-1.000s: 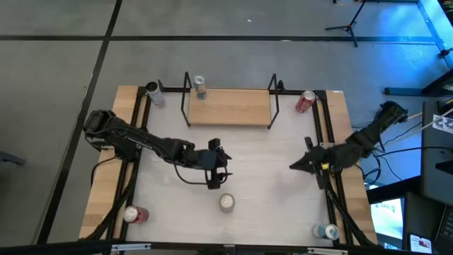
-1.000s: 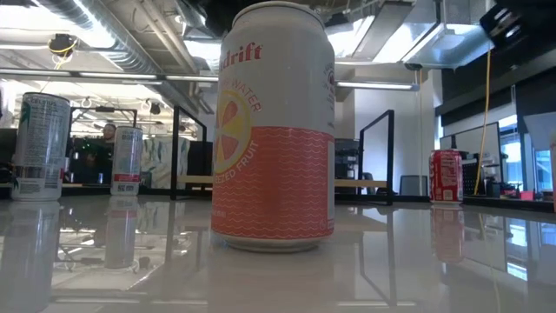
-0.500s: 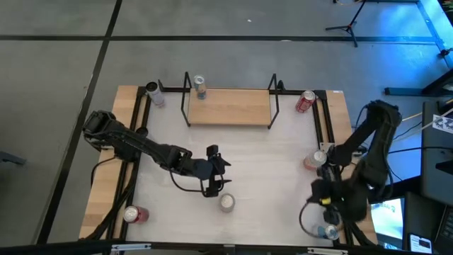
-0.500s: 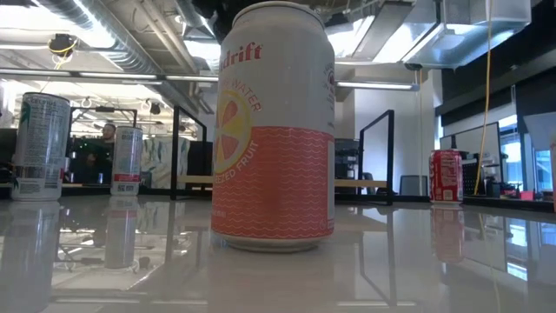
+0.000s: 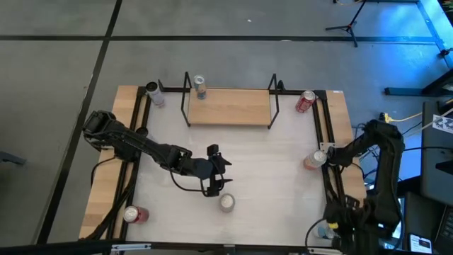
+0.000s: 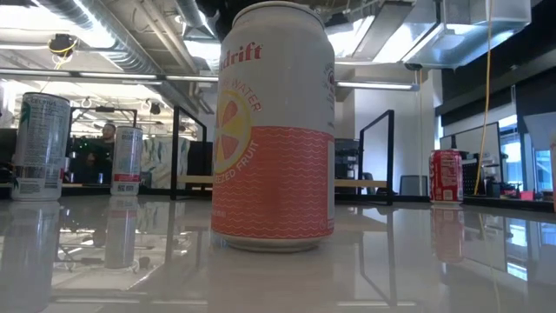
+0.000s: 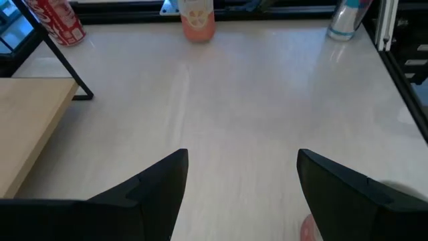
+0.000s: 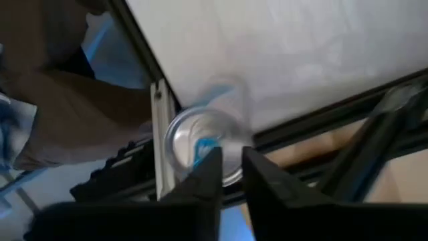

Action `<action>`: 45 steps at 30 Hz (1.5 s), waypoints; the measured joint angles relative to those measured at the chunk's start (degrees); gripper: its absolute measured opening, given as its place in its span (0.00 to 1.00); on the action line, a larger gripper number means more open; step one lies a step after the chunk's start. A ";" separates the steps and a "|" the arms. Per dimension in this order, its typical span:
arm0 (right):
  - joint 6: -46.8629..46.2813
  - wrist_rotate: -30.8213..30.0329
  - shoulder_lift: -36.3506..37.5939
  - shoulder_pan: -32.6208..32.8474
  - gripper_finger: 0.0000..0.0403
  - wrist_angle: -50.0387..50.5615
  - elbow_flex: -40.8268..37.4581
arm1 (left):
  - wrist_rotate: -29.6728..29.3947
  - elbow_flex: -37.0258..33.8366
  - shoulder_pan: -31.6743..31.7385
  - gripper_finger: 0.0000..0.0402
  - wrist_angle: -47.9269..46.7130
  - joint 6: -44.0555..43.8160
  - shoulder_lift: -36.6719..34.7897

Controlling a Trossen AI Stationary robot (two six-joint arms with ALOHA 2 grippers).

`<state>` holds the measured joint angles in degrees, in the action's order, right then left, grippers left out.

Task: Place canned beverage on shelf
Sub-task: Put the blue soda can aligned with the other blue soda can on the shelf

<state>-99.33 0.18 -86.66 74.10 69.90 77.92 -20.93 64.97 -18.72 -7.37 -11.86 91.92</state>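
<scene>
While a salmon-and-white can point(image 6: 274, 130) stands closest on the pale surface point(image 5: 269, 163), the left gripper point(image 5: 214, 185) hangs just beside it, fingers point(image 7: 157, 184) apart and empty. The right gripper point(image 8: 227, 175), fingers narrowly parted, hovers over a blue-and-silver can point(image 5: 327, 230). Farthest, the light-wood shelf point(image 5: 230, 108) carries one slim can point(image 5: 199, 86).

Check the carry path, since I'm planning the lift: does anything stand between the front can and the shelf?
Nothing visible does. Bare tabletop lies between the front can and the shelf; only the open left tool hovers beside that can. Another can stands at the shelf's left end, the rest of the board free.
</scene>
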 joint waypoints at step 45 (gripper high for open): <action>3.65 -4.07 -8.19 0.88 0.64 -0.99 -0.01 | -0.16 0.00 0.09 0.67 4.24 1.93 0.00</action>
<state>-95.68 -3.89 -94.85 74.98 68.92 77.91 -21.09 64.97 -18.63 -3.14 -9.93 91.92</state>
